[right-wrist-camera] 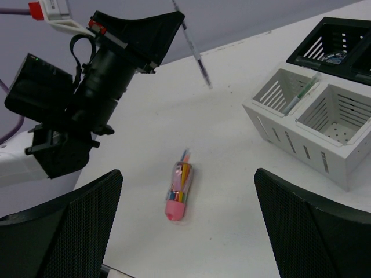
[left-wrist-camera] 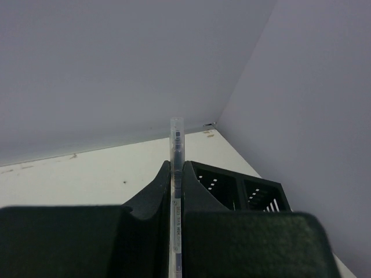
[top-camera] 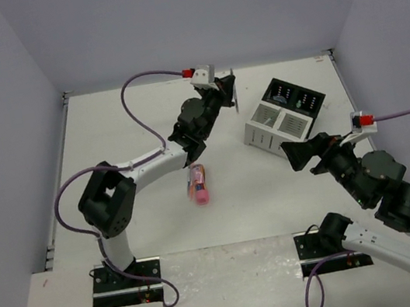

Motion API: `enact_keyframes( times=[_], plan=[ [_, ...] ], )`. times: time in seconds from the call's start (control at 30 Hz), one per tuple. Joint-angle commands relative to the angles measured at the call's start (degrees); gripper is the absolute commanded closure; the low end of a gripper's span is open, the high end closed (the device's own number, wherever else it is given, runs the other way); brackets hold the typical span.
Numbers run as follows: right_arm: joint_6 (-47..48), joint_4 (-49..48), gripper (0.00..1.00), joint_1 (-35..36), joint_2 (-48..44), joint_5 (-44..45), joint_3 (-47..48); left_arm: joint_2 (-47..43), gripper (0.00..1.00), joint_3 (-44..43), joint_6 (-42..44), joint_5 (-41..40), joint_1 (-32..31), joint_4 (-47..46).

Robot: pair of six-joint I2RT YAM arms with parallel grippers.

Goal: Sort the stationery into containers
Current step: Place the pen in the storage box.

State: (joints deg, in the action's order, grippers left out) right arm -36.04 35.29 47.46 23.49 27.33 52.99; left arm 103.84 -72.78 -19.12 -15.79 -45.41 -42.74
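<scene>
Sorting was judged to be midway, with one item in transit. A thin pen point(left-wrist-camera: 175, 145) was seen pinched upright between the pressed-in fingers point(left-wrist-camera: 157, 188) of the left gripper point(top-camera: 223, 92). It was held clear of the tabletop point(top-camera: 122, 128), just beside the joined containers on their left. The white half point(top-camera: 272, 128) sat nearer the arms, and the black half point(top-camera: 295, 96) lay behind it. A greenish pen point(right-wrist-camera: 301, 92) was seen leaning in one white cell, so the same half was taken as the likely home for the held one. The next move was therefore thought to call for the pen to be carried sideways until it stood over that cell. Its lower tip would then be eased inside the rim before the pinch was let go, since a long thin thing dropped from height could tip out. The right gripper point(top-camera: 294, 156) was found close to the near corner of the white half, its fingers point(right-wrist-camera: 87, 226) spread wide with nothing between them. A pink cylinder point(top-camera: 198, 185) lay on its side on the tabletop, well apart from the containers, and was judged to be not yet sorted.
</scene>
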Motion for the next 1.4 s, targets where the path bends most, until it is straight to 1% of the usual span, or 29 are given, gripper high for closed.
enact_keyframes(
  times=[0.0, 0.13, 0.23, 0.43, 0.7, 0.77, 0.8, 0.83, 0.87, 0.9, 0.93, 1.0, 1.03, 1.07, 1.1, 1.13, 1.17, 1.23, 1.27, 1.37],
  plan=[
    [-0.9, -0.1, 0.01, 0.1, -0.6, -0.1, -0.1, 5.5, 1.0, -7.6, 1.9, 6.1, -0.2, -9.7],
    [-0.5, 0.0, 0.01, 0.1, -1.0, -0.2, -0.5, 9.4, 1.0, -9.0, -0.3, 8.9, -0.4, -14.7],
    [-0.1, 0.0, 0.01, 0.0, -1.1, -0.4, -0.5, 12.3, 1.0, -11.3, -1.8, 9.8, -0.9, -13.0],
    [0.2, 0.1, 0.01, 0.1, -2.6, -0.4, -1.0, 15.6, 1.0, -9.3, -5.3, 10.4, -1.9, -18.2],
    [0.1, 1.0, 0.01, 0.0, -2.5, -3.0, -1.1, 19.7, 1.0, -11.8, -6.2, 11.0, -2.9, -17.6],
    [0.1, 1.0, 0.01, 0.0, -1.9, -4.0, -1.1, 20.4, 0.96, -12.2, -6.3, 10.8, -3.0, -17.0],
    [0.1, 1.0, 0.01, 0.1, -1.6, -4.4, -1.1, 20.7, 0.96, -12.2, -6.3, 10.4, -3.0, -16.9],
    [0.2, 1.0, 0.01, 0.0, -1.3, -4.9, -1.1, 21.2, 1.0, -12.2, -6.3, 9.9, -3.1, -16.8],
    [0.2, 1.0, 0.01, 0.0, -1.2, -5.3, -1.1, 21.6, 1.0, -12.4, -6.4, 9.8, -3.1, -16.6],
    [0.2, 1.0, 0.01, 0.1, -1.1, -5.4, -1.1, 21.8, 0.95, -12.6, -6.4, 9.8, -3.2, -16.4],
    [0.2, 1.0, 0.01, 0.1, -1.0, -5.4, -1.1, 21.9, 0.93, -12.6, -6.4, 9.7, -3.2, -16.3],
    [0.3, 1.0, 0.01, 0.0, -1.0, -5.5, -1.1, 22.3, 0.93, -12.7, -6.2, 9.4, -3.2, -16.1],
    [0.4, 1.0, 0.01, 0.0, -0.9, -5.5, -1.0, 22.4, 0.88, -13.1, -6.1, 9.3, -3.3, -15.8],
    [0.4, 1.0, 0.01, 0.1, -0.8, -5.6, -0.9, 22.4, 0.7, -13.3, -6.1, 9.5, -3.3, -15.2],
    [0.5, 1.0, 0.01, 0.1, -0.9, -5.6, -0.9, 21.9, 0.48, -12.8, -6.0, 9.5, -3.5, -15.0],
    [0.6, 1.0, 0.01, 0.1, -1.0, -5.5, -0.9, 21.3, 0.32, -11.8, -5.9, 9.2, -3.8, -15.1],
    [0.8, 1.0, 0.01, 0.1, -1.1, -5.4, -0.9, 20.5, 0.19, -10.7, -5.5, 8.8, -4.1, -15.2],
    [1.1, 1.0, 0.01, 0.1, -1.2, -5.1, -1.0, 18.2, 0.05, -8.5, -4.0, 7.6, -5.1, -15.0],
    [1.3, 1.0, 0.01, 0.1, -1.2, -4.9, -0.9, 15.8, 0.01, -7.0, -2.6, 5.4, -6.2, -13.6],
    [1.9, 1.2, 0.01, 0.0, -1.0, -4.5, -0.4, 8.9, 0.0, -5.2, 0.9, -1.9, -9.2, -6.9]
  ],
)
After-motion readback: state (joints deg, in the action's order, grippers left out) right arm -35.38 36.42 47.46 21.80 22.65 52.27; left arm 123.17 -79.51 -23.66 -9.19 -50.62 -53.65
